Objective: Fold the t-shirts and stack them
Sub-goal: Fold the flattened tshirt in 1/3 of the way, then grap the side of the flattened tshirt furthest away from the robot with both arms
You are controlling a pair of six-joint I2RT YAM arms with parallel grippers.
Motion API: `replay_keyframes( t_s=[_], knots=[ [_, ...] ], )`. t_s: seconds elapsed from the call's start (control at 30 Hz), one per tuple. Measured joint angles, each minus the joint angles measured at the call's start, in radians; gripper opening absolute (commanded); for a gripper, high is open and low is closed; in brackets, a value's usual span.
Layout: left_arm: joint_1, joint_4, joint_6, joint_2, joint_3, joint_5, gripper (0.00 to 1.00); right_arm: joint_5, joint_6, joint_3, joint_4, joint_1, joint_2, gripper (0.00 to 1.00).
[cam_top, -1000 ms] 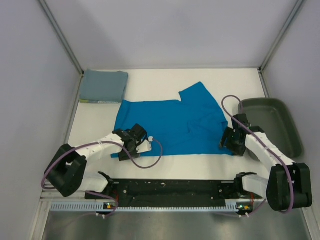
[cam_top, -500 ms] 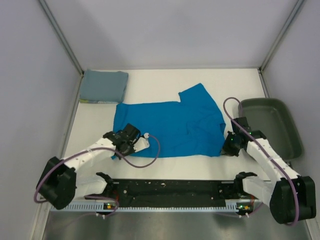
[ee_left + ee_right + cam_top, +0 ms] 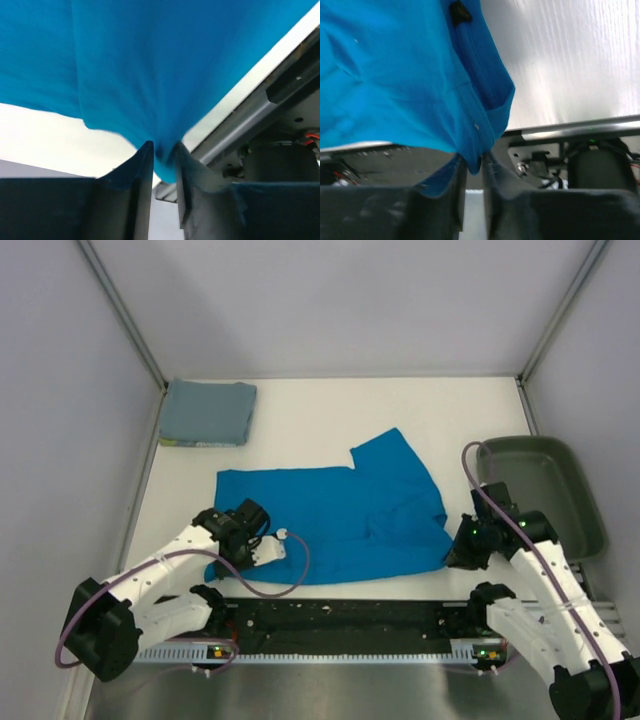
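Observation:
A bright cobalt blue t-shirt point(image 3: 335, 518) lies spread across the middle of the white table, one sleeve pointing to the far side. My left gripper point(image 3: 222, 558) is shut on its near left corner; the cloth point(image 3: 125, 75) bunches between the two fingers. My right gripper point(image 3: 455, 555) is shut on its near right corner; the hem point(image 3: 485, 100) is pinched between the fingers. A dusty grey-blue t-shirt point(image 3: 208, 412) sits in a square fold at the far left corner.
A dark green tray point(image 3: 545, 490) stands at the right edge of the table. The black rail with the arm bases point(image 3: 340, 625) runs along the near edge. Grey walls close in left, right and behind.
Both grippers have pulled the blue shirt's near edge toward the near side of the table. The shirt has slid nearer and lies flatter. The left gripper has also moved left.

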Motion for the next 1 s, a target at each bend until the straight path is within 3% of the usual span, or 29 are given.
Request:
replay_keyframes(
  t_s=[0.07, 0.13, 0.27, 0.43, 0.53, 0.73, 0.87, 1.0],
  knots=[
    [0.0, -0.039, 0.013, 0.0, 0.001, 0.003, 0.49, 0.001, 0.003, 0.005, -0.039, 0.003, -0.002, 0.42],
    [0.0, -0.085, 0.022, 0.001, 0.012, 0.006, 0.5, 0.002, -0.004, 0.016, -0.083, 0.003, -0.008, 0.5],
    [0.028, -0.164, 0.043, 0.011, 0.134, 0.028, 0.59, -0.008, -0.029, 0.123, -0.147, 0.003, -0.003, 0.51],
    [0.2, -0.111, 0.084, 0.109, 0.432, 0.084, 0.6, -0.022, -0.119, 0.399, -0.082, 0.004, 0.143, 0.53],
    [0.344, -0.041, 0.102, 0.236, 0.596, 0.135, 0.56, -0.005, -0.211, 0.558, 0.009, 0.005, 0.306, 0.55],
    [0.612, 0.053, 0.104, 0.563, 0.837, 0.256, 0.59, 0.076, -0.402, 0.866, 0.223, 0.006, 0.752, 0.57],
    [0.702, 0.081, 0.087, 0.742, 0.919, 0.291, 0.59, 0.12, -0.502, 1.052, 0.283, 0.006, 1.054, 0.58],
    [0.712, 0.106, 0.062, 0.862, 0.939, 0.318, 0.61, 0.13, -0.56, 1.252, 0.32, 0.006, 1.36, 0.59]
  ],
)
